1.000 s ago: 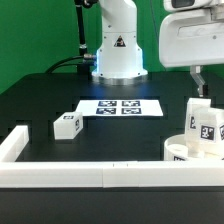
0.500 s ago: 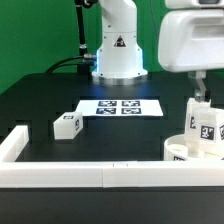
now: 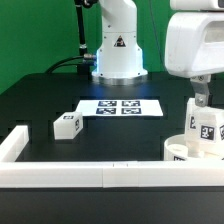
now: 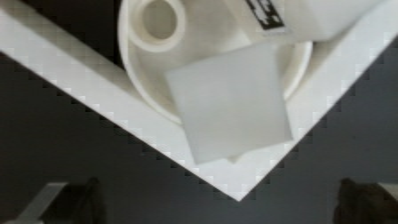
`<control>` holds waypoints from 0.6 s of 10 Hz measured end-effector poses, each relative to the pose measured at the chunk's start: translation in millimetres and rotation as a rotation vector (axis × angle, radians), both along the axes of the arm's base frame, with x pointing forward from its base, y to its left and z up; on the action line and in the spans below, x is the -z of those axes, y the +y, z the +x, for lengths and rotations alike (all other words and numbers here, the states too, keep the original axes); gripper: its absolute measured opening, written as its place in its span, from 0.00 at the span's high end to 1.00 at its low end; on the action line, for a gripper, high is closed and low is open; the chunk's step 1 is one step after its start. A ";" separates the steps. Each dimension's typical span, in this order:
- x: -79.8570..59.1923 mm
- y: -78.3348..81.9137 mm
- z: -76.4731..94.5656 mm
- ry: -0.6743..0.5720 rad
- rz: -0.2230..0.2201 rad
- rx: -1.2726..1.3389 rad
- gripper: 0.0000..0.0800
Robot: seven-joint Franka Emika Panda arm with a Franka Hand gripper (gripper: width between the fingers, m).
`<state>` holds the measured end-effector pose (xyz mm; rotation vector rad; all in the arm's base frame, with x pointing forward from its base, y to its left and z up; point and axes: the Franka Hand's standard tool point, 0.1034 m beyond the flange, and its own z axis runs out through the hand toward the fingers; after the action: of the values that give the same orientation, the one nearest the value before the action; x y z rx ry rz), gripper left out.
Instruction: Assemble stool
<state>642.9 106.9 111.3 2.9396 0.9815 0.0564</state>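
The round white seat (image 3: pixel 183 152) lies at the exterior view's right, in the corner of the rail. Two blocky tagged legs (image 3: pixel 205 123) stand on it. A third leg (image 3: pixel 68 125) lies on the table at the exterior view's left. My gripper (image 3: pixel 203 96) hangs above the seat and the standing legs, open and empty. In the wrist view the seat (image 4: pixel 146 62) shows a round hole, with a plain-faced leg (image 4: pixel 231 105) and a tagged leg (image 4: pixel 270 14) on it. The dark fingertips (image 4: pixel 64 200) stand wide apart, and the gripper (image 4: pixel 214 205) holds nothing.
The white U-shaped rail (image 3: pixel 100 177) runs along the front, and its corner shows in the wrist view (image 4: pixel 228 180). The marker board (image 3: pixel 120 107) lies mid-table in front of the robot base (image 3: pixel 118 55). A green wall stands behind.
The gripper has shifted a little to the exterior view's left and lower, above the seat. The stool parts have not moved.
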 end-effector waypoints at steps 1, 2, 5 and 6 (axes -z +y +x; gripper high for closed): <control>3.4 -0.5 -0.8 0.000 -0.001 -0.001 0.19; 15.7 -2.9 -4.9 -0.009 -0.006 -0.004 0.19; 37.6 -8.2 -4.7 -0.030 -0.015 0.006 0.19; 41.2 -6.8 -5.2 -0.027 -0.016 0.017 0.19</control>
<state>637.7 100.1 70.1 2.9248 0.9481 0.0877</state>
